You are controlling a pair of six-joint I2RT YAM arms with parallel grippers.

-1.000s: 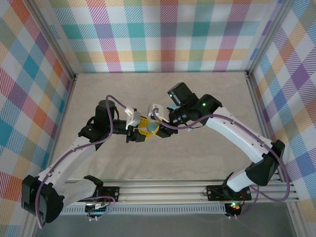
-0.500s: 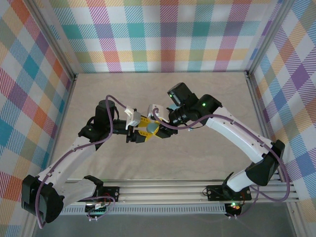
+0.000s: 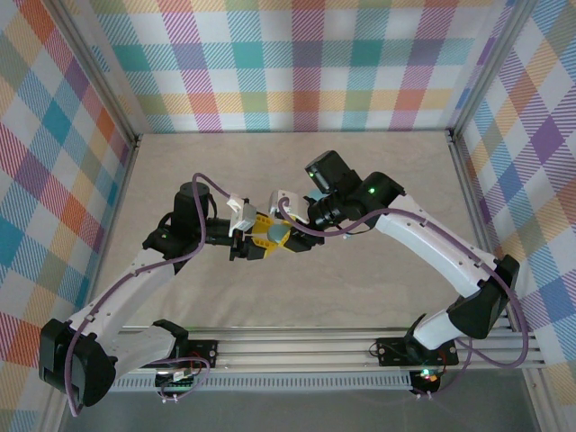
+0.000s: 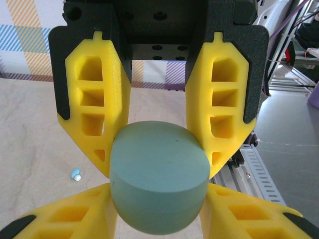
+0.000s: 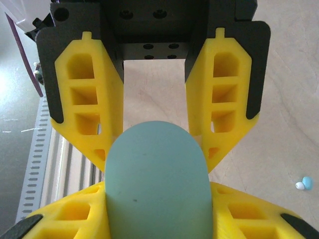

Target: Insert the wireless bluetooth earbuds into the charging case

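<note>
Together, left claw and right claw clamped on teal case, earbud nearby

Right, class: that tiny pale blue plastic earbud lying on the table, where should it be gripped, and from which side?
Probably pinch the tiny pale blue plastic earbud across its rounded body from straight above: it lies low on the beige table, nothing touching it. First a tool must be freed: left tool and right tool both clamp the rounded teal plastic case.
</note>
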